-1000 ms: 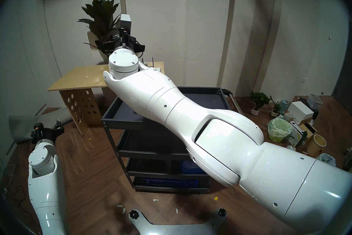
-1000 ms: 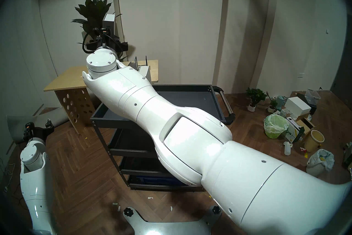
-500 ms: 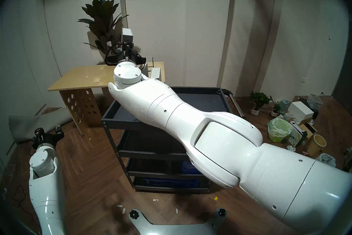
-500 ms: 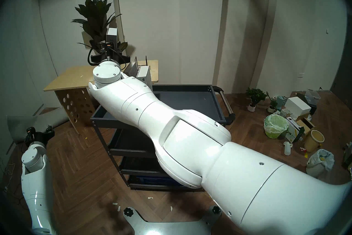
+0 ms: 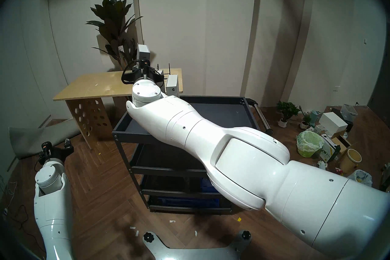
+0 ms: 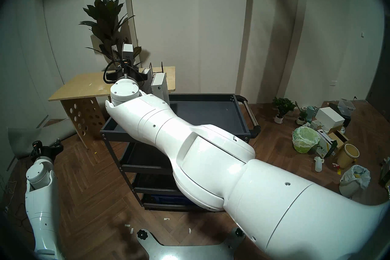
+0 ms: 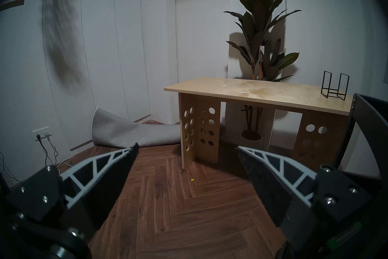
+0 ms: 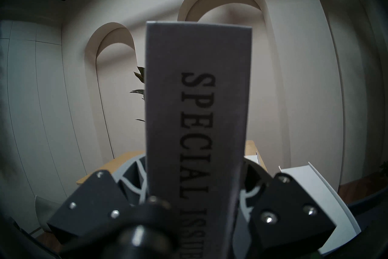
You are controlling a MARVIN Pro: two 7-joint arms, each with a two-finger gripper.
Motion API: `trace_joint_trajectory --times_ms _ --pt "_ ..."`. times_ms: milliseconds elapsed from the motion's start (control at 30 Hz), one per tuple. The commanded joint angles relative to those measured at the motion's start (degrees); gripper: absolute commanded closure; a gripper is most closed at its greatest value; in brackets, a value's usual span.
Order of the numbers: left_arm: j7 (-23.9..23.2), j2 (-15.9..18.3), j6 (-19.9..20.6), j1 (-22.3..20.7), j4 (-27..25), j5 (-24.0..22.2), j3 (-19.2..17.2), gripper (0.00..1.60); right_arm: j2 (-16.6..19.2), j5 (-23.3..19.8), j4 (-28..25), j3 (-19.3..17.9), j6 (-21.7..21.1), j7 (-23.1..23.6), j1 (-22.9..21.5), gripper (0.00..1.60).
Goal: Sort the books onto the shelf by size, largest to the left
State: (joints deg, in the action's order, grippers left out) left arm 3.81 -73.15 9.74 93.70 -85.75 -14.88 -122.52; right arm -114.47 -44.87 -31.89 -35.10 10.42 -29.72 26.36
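Note that your right gripper (image 8: 195, 199), fingers clamped on the upright "SPECIAL ISSUE" book (image 8: 198, 105), has descended over the tabletop (image 5: 95, 86) toward the shelf (image 5: 250, 111); left fingers (image 7: 117, 159) remain spread, empty.

Spine lettering, held book: "SPECIAL ISSUE" is running lengthwise in dark serif capitals along the grey spine of the book (image 8: 198, 117); in the right wrist view the final letters are dropping below the lower edge and blurring.
Same spine, head views: a single "S" is showing on the book (image 6: 127, 55) in the head stereo right view; the remaining letters are sitting behind the wrist hardware.
Plant tag: a small white tag (image 7: 261, 53) is hanging on the plant stem; its print is reading as too small to make out.
Floor boxes: printed cartons (image 5: 329, 147) are lying at the right; their markings are staying illegible.
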Motion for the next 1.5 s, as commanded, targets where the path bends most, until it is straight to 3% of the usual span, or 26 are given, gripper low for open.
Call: trace_joint_trajectory --times_ms 0,800,1467 --pt "-0.04 1.21 -0.39 -1.67 0.32 0.17 0.12 0.0 -0.53 -0.82 -0.04 1.13 1.53 1.74 0.18 1.6" --pt "-0.39 1.45 -0.42 -2.42 3.92 0.0 0.02 0.0 -0.53 -1.94 3.37 7.69 2.73 4.98 1.83 1.6" --pt "-0.98 1.31 -0.35 -3.37 6.73 0.05 0.55 0.0 -0.53 -1.28 6.99 10.8 3.37 5.99 2.46 1.6"
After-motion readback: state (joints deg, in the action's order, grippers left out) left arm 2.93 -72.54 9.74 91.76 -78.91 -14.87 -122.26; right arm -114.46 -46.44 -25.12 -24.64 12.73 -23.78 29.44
